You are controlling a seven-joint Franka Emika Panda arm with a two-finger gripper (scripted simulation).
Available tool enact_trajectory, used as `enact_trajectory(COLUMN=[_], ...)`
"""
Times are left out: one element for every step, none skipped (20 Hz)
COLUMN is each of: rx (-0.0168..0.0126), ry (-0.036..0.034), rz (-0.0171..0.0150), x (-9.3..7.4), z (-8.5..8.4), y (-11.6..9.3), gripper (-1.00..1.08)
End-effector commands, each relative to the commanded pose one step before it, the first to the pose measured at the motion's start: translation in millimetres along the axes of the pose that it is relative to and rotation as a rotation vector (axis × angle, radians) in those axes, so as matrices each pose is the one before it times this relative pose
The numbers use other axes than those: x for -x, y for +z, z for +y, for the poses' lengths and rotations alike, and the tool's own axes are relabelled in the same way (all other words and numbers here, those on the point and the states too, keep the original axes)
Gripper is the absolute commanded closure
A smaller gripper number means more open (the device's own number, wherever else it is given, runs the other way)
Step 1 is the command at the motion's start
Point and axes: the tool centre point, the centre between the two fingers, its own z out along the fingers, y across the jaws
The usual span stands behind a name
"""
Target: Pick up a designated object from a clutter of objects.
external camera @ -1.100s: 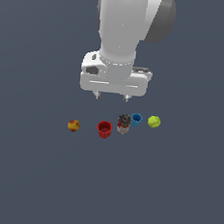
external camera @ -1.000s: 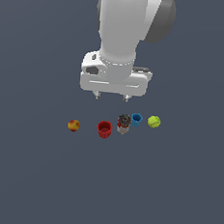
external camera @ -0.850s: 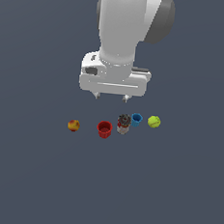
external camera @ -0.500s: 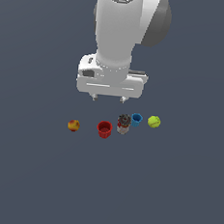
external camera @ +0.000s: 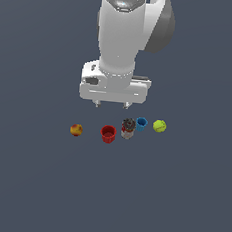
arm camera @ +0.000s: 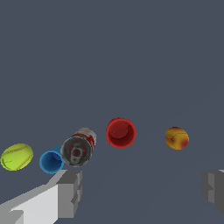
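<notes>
Flat dark grey-blue floor [external camera: 31, 180]. Mid-frame row, left to right: apple-like ball [external camera: 76, 130], red cup [external camera: 108, 134], grey-and-red can [external camera: 128, 129], blue cup [external camera: 141, 123], tennis ball [external camera: 159, 125].

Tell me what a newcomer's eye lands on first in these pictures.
The big white arm, hanging above the row of small items with its gripper open. Below it sits the red cup, upright, roughly under the fingers. Beside the cup, toward the exterior view's right, come a dark-topped can, a blue cup and a tennis ball; an apple-like ball lies apart at the left.
</notes>
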Motion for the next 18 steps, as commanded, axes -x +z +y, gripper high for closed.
enact_trajectory(rx=[-0.00167,-0.00079,-0.00084,-0.0009,-0.00094,-0.00098,-0.001,-0.00103,-0.00104,-0.00104,-0.00103,-0.00097,-0.0009,-0.00083,-0.00075,-0.00068,-0.0006,-0.00053], ry=[-0.02637,-0.01327,-0.01441,-0.0156,-0.01679,-0.01799,-0.01919,-0.02038,-0.0216,-0.02278,-0.02388,-0.02407,-0.02402,-0.024,-0.02396,-0.02392,-0.02389,-0.02385], rz=[0.00198,0.00124,0.00136,0.0015,0.00163,0.00177,0.00191,0.00206,0.00221,0.00236,0.0025,0.00255,0.00258,0.0026,0.00262,0.00264,0.00265,0.00266], x=[-1.12,-0.54,-0.55,-0.55,-0.53,-0.5,-0.47,-0.41,-0.34,-0.26,-0.15,-0.04,0.08,0.19,0.31,0.42,0.52,0.63], z=[0.22,0.13,0.15,0.17,0.19,0.21,0.23,0.25,0.25,0.27,0.27,0.25,0.23,0.19,0.16,0.13,0.08,0.03], y=[7.31,3.57,3.88,4.19,4.51,4.82,5.14,5.46,5.77,6.08,6.36,6.4,6.37,6.34,6.31,6.27,6.24,6.2], gripper=[-0.92,-0.92,-0.92,-0.92,-0.92,-0.92,-0.92,-0.92,-0.92,-0.92,-0.92,-0.92,-0.92,-0.92,-0.92,-0.92,-0.92,-0.92])
